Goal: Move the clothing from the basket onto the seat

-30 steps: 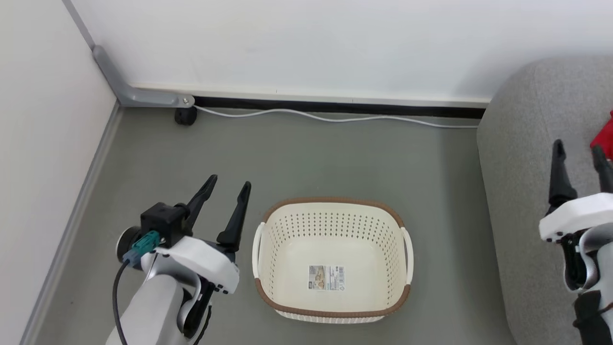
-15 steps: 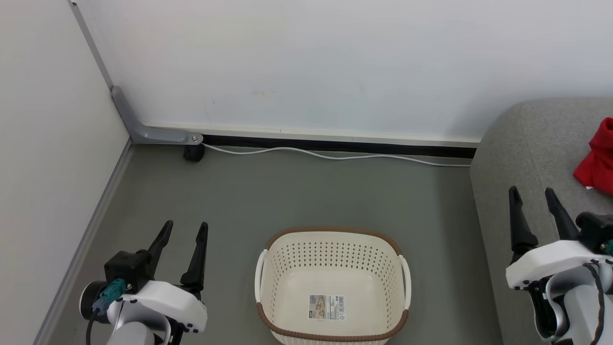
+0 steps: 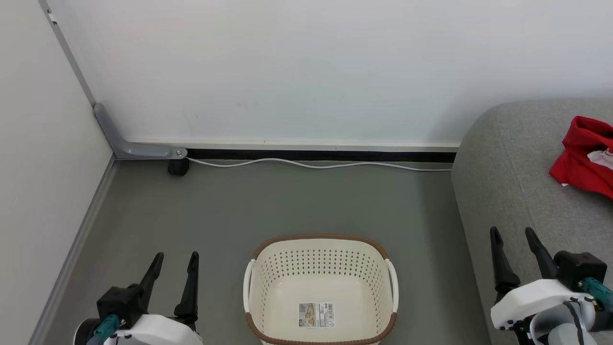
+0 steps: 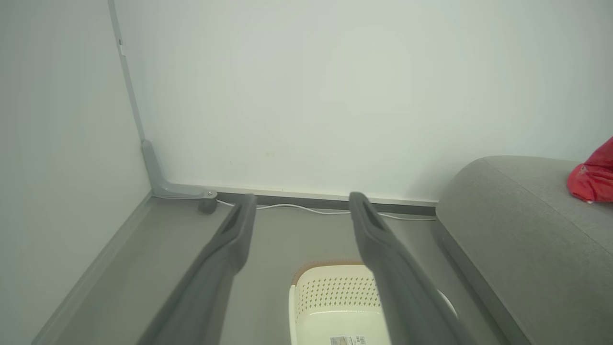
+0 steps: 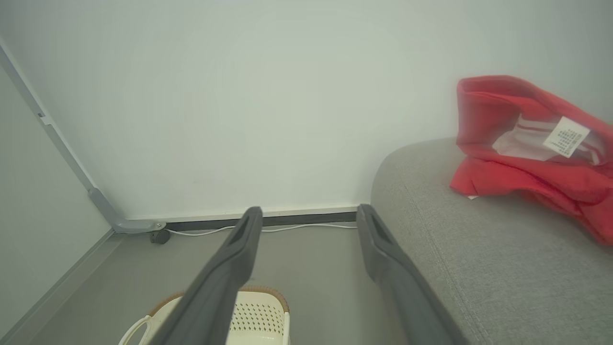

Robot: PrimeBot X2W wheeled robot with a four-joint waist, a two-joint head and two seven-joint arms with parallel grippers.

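Note:
The red clothing [image 3: 582,162] lies crumpled on the grey seat [image 3: 507,182] at the right; it also shows in the right wrist view [image 5: 527,158] and the left wrist view [image 4: 591,177]. The cream basket [image 3: 320,290] stands on the floor at the bottom centre, holding nothing but its paper label. My left gripper [image 3: 175,258] is open at the lower left, apart from the basket. My right gripper [image 3: 513,234] is open over the seat's left edge, well short of the clothing. Both hold nothing.
A white cable [image 3: 311,165] runs along the black skirting at the wall's foot. A grey bracket and a small black wheel [image 3: 177,167] sit in the left corner. Grey floor [image 3: 287,201] stretches between the wall and the basket.
The head camera has tilted up and shifted, so more wall shows. Both grippers have drawn back toward the bottom corners, still open. The clothing stays on the seat.

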